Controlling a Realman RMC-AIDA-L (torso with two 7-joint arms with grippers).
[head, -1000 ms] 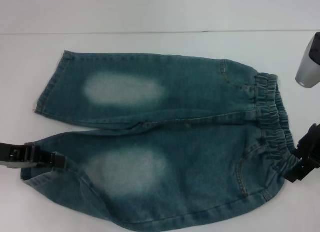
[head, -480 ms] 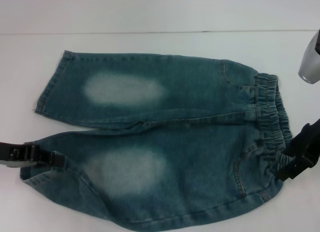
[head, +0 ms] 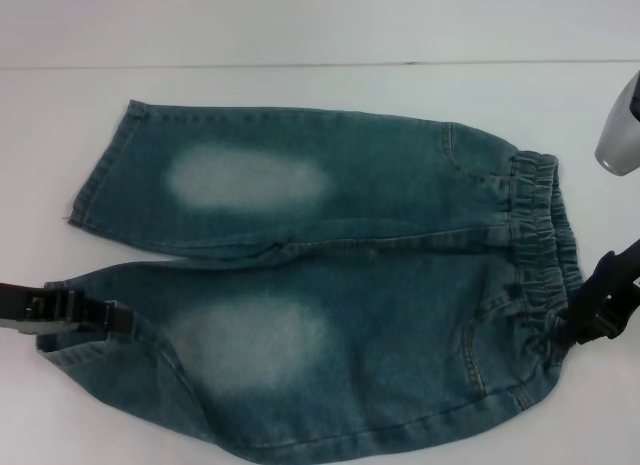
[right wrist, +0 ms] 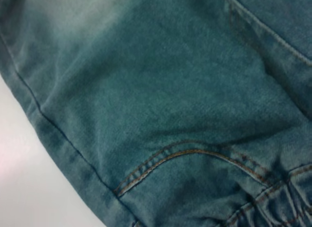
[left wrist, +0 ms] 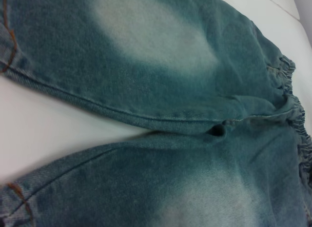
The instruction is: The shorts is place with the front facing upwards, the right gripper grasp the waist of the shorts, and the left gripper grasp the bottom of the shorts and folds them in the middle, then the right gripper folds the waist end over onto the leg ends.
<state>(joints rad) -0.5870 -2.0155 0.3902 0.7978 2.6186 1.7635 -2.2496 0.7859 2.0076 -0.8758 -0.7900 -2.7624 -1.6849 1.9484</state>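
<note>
The blue-green denim shorts (head: 380, 285) lie flat, front up, with pale oval patches on both legs. The waist of the shorts (head: 540, 235) is at the right, and the leg ends (head: 100, 170) point left. My left gripper (head: 115, 318) lies low at the near leg's hem (head: 55, 350), shut on the bottom of the shorts. My right gripper (head: 575, 330) presses against the near end of the puckered waistband, which bunches there. The left wrist view shows both legs and the crotch (left wrist: 217, 130). The right wrist view shows the pocket seam (right wrist: 195, 154) and the waistband gathers (right wrist: 278, 202).
The white table (head: 300, 25) runs back to a far edge line behind the shorts. A silver-grey part of the right arm (head: 620, 135) hangs at the right edge, above the waistband. Bare table (left wrist: 44, 124) shows between the two legs.
My right gripper has moved left and pushed into the waistband, bunching it. The left gripper has barely moved at the near hem.
</note>
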